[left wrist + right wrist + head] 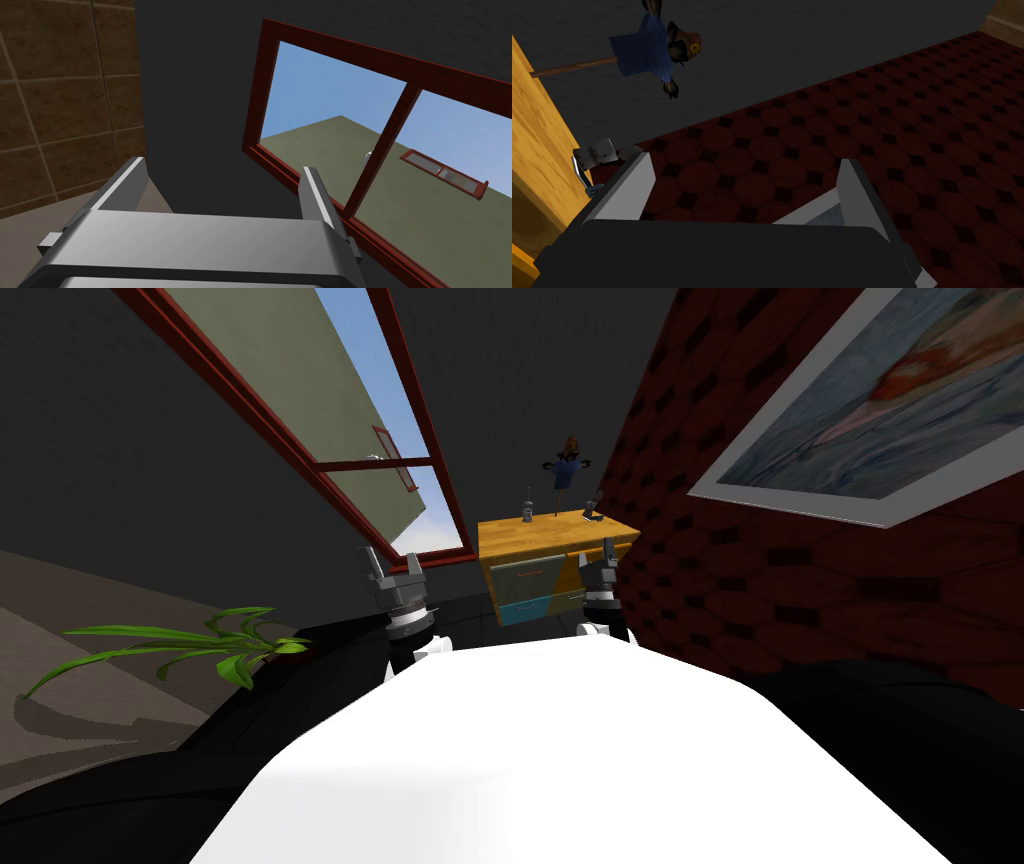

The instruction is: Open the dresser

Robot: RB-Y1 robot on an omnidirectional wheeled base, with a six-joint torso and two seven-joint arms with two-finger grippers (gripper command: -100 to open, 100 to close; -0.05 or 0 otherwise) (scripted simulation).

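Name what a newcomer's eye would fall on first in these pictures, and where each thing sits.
The yellow wooden dresser stands out at the far end of the room, with a blue-shirted scarecrow doll upright on its top. A red-framed window showing blue sky runs along the left side. A large framed painting hangs on the dark red patterned wall to the right.

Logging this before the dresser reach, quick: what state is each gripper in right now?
Left gripper: open, holding nothing.
Right gripper: open, holding nothing.
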